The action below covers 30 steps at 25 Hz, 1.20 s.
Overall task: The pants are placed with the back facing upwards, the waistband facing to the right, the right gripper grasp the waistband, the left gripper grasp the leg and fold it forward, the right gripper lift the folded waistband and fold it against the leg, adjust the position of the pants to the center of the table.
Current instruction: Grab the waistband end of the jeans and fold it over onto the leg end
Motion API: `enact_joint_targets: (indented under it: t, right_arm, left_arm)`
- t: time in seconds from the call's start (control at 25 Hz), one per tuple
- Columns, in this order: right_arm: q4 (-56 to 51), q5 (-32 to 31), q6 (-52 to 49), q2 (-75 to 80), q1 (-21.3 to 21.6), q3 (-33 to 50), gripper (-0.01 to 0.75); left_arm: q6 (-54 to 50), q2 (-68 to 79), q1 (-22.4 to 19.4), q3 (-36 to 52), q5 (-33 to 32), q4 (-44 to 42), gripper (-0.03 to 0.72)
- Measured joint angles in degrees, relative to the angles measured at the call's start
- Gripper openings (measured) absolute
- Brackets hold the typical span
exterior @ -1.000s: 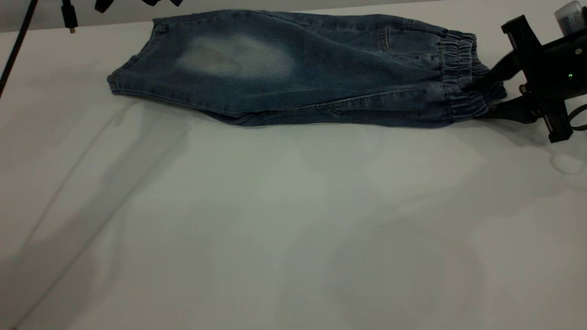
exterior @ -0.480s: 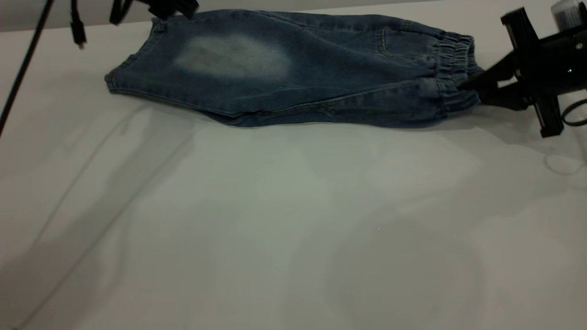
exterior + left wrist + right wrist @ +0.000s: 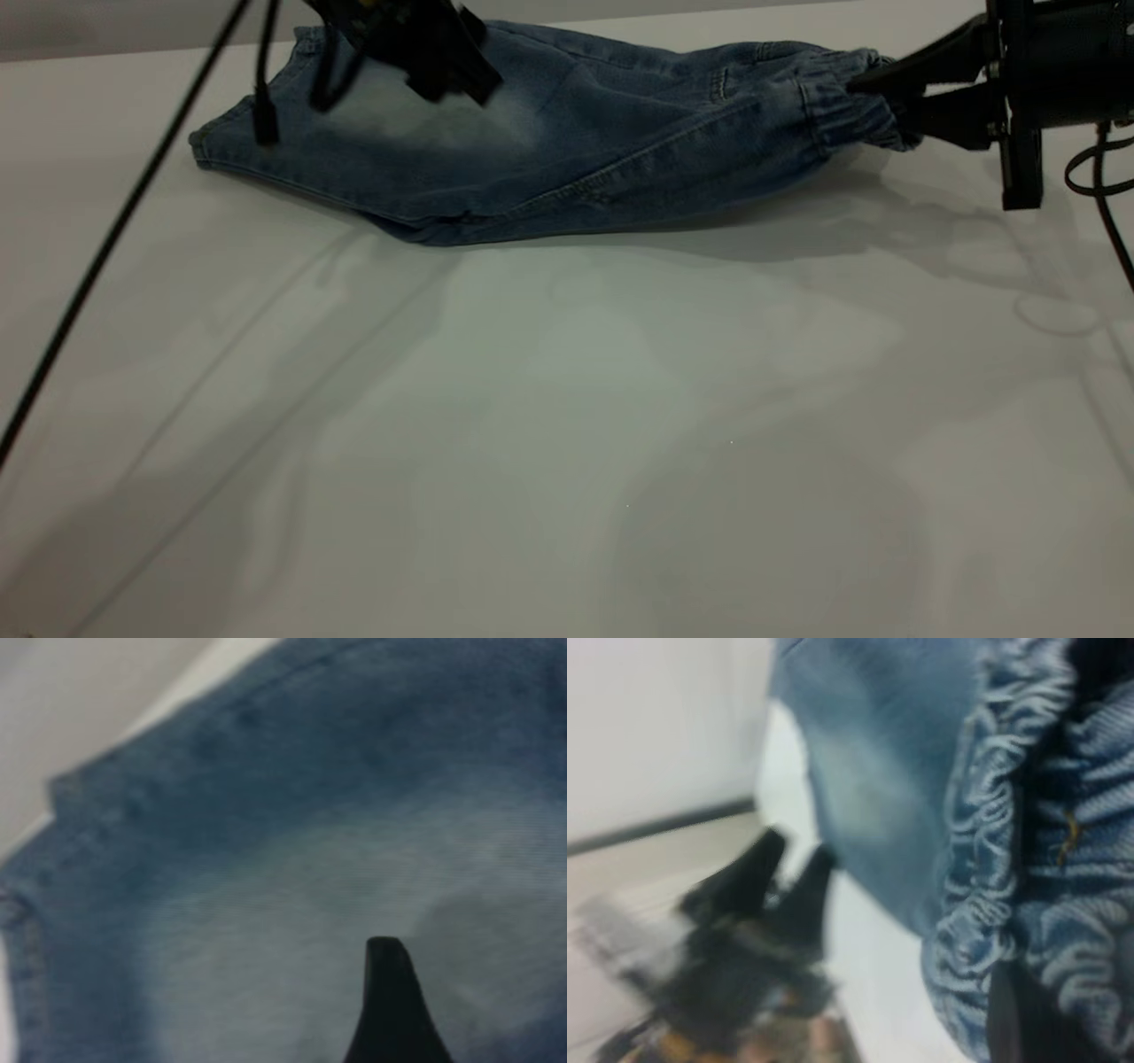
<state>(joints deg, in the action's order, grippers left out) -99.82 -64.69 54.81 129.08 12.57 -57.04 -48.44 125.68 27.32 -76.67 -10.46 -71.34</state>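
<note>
Blue denim pants point(image 3: 567, 151) lie folded lengthwise along the far side of the white table point(image 3: 567, 425), leg end at the left. The elastic waistband point(image 3: 842, 106) is at the right, raised off the table. My right gripper point(image 3: 864, 97) is shut on that gathered waistband point(image 3: 992, 859), with one dark finger point(image 3: 1019, 1019) pressed into the fabric. My left gripper point(image 3: 443, 62) hangs open just above the faded patch of the leg. One fingertip point(image 3: 390, 992) shows over the denim point(image 3: 266, 859), holding nothing. The right wrist view also shows the left gripper point(image 3: 793, 864) farther off.
A black cable point(image 3: 115, 230) from the left arm slants across the table's left side. Another cable point(image 3: 1099, 168) loops beside the right arm. The table's far edge runs just behind the pants.
The right gripper has risen and pulled the waistband up off the table, dragging the pants slightly left. The left arm has swung in from the upper left to above the leg.
</note>
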Motion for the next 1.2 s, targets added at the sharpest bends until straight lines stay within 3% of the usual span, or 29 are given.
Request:
enact_joint_targets:
  t: [0.16, 0.68, 1.0, 1.12, 1.2]
  right_arm:
    - [0.0, -5.4, 1.3, 0.0, 0.0, 0.0, 0.084]
    - [0.1, -5.3, 2.6, -10.2, -0.1, 0.0, 0.084]
    - [0.2, -5.3, 2.2, -17.2, -1.2, 0.0, 0.084]
    - [-0.1, -5.6, 2.4, -18.5, -1.4, 0.0, 0.083]
    - [-0.2, -5.5, 2.4, -18.5, -1.5, 0.0, 0.083]
  left_arm:
    - [-1.4, 1.5, 2.5, 0.1, 2.1, -0.2, 0.426]
    - [-5.9, 4.5, 8.9, 0.1, 7.9, -0.2, 0.425]
    - [-9.3, 5.2, 15.0, 0.1, 11.2, -0.5, 0.425]
    - [-9.2, 5.0, 15.6, 0.1, 10.5, -0.7, 0.424]
    - [-9.2, 4.2, 15.0, 0.1, 6.5, -0.7, 0.419]
